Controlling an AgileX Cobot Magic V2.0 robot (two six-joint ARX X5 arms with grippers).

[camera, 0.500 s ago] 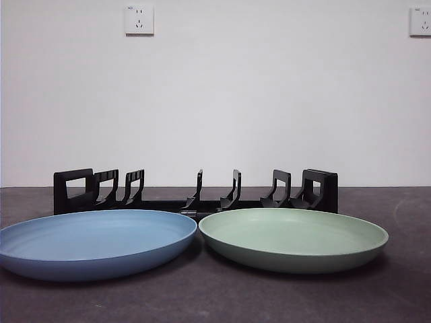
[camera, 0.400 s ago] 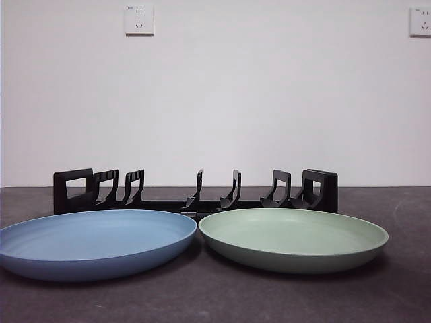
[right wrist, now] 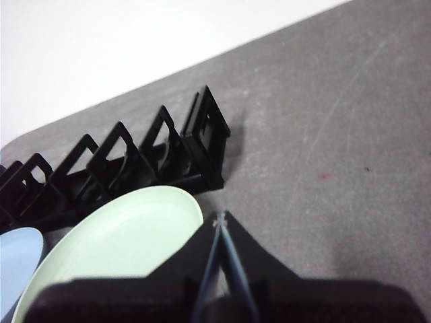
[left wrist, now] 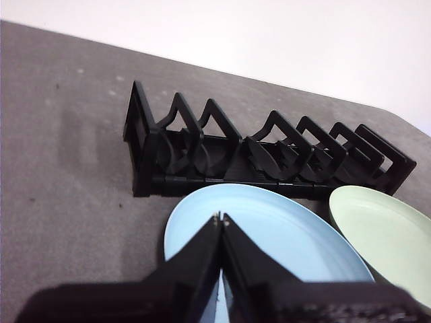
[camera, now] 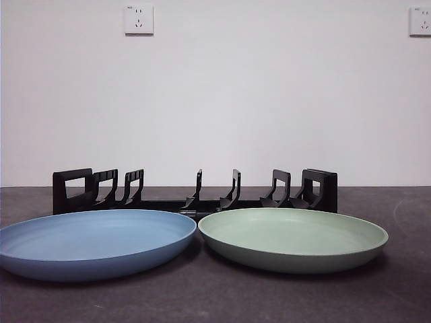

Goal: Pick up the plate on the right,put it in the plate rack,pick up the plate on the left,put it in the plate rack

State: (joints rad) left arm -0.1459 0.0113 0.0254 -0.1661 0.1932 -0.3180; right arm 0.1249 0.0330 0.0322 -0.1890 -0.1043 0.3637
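Left pincer (left wrist: 221, 219) jaws closed together; right pincer (right wrist: 220, 218) likewise, both raised.

The dark table (camera: 404, 296) carries a blue plate (camera: 94, 242), a green plate (camera: 293, 237) and the plate rack (camera: 195, 192).

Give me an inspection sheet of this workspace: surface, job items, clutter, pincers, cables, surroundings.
Surface: dark grey matte table, faintly scuffed.
Job's things: round blue plastic plate and round green plastic plate lie flat, side by side; long black pronged plate rack behind them holds no plate.
Clutter: nothing seen.
Pincers: left pincer shut, above the blue plate; right pincer shut, by the green plate's edge.
Cables: nothing seen.
Surroundings: white wall, two wall sockets.
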